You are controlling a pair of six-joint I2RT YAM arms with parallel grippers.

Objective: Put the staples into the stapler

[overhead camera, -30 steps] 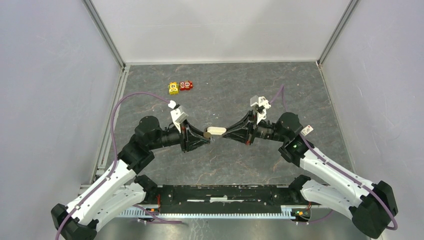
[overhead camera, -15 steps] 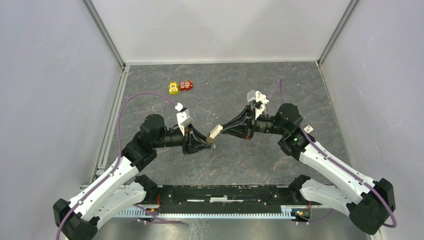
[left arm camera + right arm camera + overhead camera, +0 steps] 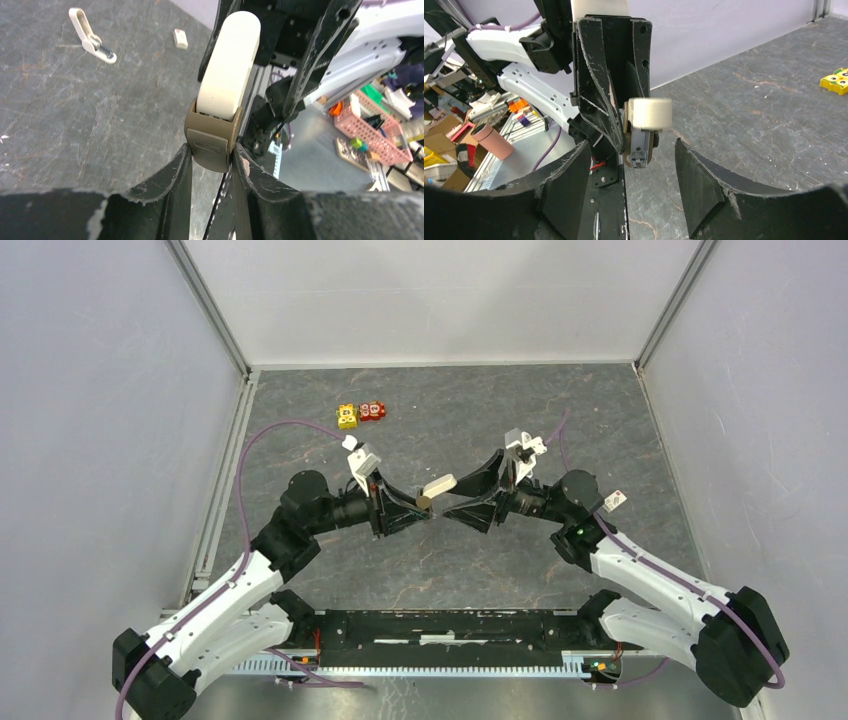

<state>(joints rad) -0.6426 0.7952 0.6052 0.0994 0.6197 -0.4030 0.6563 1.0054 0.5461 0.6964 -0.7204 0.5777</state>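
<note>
The left tool (image 3: 212, 150) pinches the stapler (image 3: 227, 65) endwise (right tool (image 3: 631, 145) spread, apart).

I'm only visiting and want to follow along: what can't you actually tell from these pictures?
Whether staples are in the stapler: left wrist view, its cream top covers the channel; top view, too small.
The small pale piece on the table: left wrist view, too small to name.
The yellow toy block: right wrist view, cut off by the right edge.

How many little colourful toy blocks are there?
2: a yellow toy block and a red toy block, side by side at the far left; others may be hidden.
</note>
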